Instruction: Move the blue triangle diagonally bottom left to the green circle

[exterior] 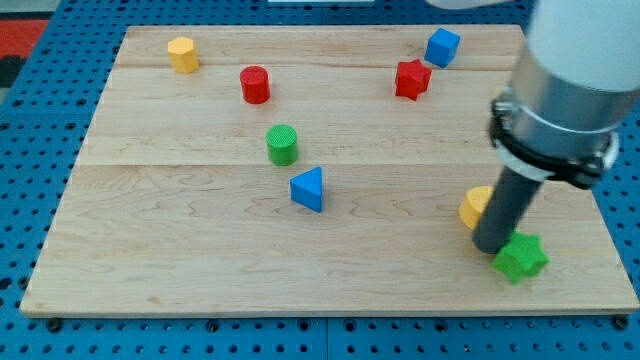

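Observation:
The blue triangle (309, 188) lies near the board's middle, just below and slightly right of the green circle (282, 145), close to it but apart. My tip (491, 248) is far to the view's right of both, at the lower right of the board. It stands between a yellow block (475, 206), partly hidden behind the rod, and a green star (521, 258), and looks to be touching both.
A yellow block (183, 54) sits at the top left, a red cylinder (255, 85) to its right. A red star (411, 79) and a blue cube (442, 46) sit at the top right. The wooden board (150, 250) lies on a blue pegboard.

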